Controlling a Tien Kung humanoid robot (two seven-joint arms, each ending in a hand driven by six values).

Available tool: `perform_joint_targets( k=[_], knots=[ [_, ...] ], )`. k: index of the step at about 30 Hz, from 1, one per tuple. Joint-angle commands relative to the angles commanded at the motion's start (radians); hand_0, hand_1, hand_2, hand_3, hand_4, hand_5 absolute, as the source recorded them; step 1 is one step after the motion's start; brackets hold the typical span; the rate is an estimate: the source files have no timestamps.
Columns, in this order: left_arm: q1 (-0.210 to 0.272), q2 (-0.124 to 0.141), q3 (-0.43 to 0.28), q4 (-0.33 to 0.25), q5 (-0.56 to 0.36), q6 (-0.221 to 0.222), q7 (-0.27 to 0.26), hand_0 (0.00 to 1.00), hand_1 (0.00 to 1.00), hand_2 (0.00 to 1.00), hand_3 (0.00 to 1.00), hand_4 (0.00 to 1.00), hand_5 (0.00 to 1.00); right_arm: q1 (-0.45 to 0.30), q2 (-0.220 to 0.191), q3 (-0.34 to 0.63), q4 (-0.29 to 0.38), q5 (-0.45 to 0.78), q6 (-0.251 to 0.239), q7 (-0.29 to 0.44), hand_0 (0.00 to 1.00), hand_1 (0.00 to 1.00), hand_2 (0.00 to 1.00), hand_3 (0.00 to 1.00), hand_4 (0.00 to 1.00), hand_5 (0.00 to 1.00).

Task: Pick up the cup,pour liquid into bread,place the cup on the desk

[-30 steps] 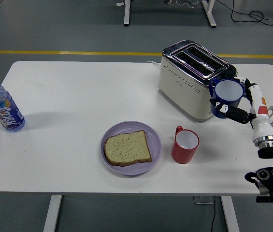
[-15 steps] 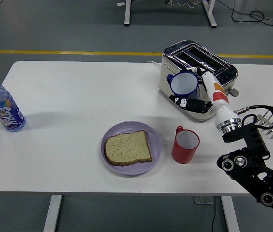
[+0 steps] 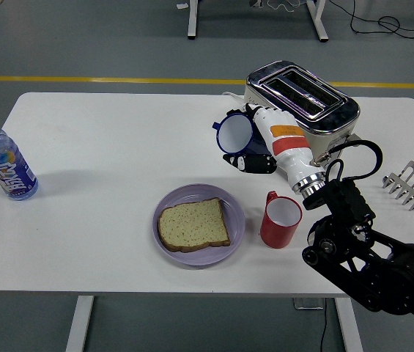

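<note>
The blue cup (image 3: pixel 234 133) is held above the bench (image 3: pixel 119 147), a little right of the frame's centre, and it is tilted so that its white inside faces toward the lower left. The right hand (image 3: pixel 265 139) holds it: the white fingers (image 3: pixel 259 117) curl around the cup from the right side and the dark fingers (image 3: pixel 250 163) close under it. The black arm goes from there to the lower right corner of the frame.

Just behind the hand, in the upper right part, stands one cream toaster (image 3: pixel 302 99) with two slots on top. Below the cup, near the middle bottom of the frame, one purple plate (image 3: pixel 170 202) carries one slice of bread (image 3: pixel 193 224). One red mug (image 3: pixel 280 220) stands upright just to the right of the plate, between the plate and the arm, and it is apart from the blue cup. One small metal rack (image 3: pixel 410 185) lies at the right edge. One water bottle (image 3: pixel 3 161) with a blue cap stands far at the left edge, well apart from all the rest.

The left hand is not seen.
</note>
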Motion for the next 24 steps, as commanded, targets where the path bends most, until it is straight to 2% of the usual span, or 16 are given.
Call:
perform_joint_targets(
  k=[10, 17, 24],
  knots=[
    [0.002, 0.000, 0.001, 0.000, -0.002, 0.000, -0.001, 0.687, 0.697, 0.700, 0.553, 0.253, 0.998, 0.058, -0.023, -0.077, -0.041, -0.257, 0.027, -0.029, 0.263, 0.295, 0.447, 0.453, 0.828, 0.010],
    [0.003, -0.001, 0.000, 0.000, -0.002, 0.001, 0.000, 0.687, 0.695, 0.700, 0.552, 0.254, 0.998, 0.101, -0.046, -0.132, -0.052, -0.257, 0.033, -0.031, 0.266, 0.297, 0.447, 0.454, 0.827, 0.015],
    [0.003, -0.001, 0.000, 0.000, -0.003, 0.001, 0.000, 0.686, 0.696, 0.700, 0.552, 0.255, 0.998, 0.133, -0.062, -0.169, -0.057, -0.257, 0.018, -0.039, 0.269, 0.299, 0.448, 0.455, 0.820, 0.018]
  ],
)
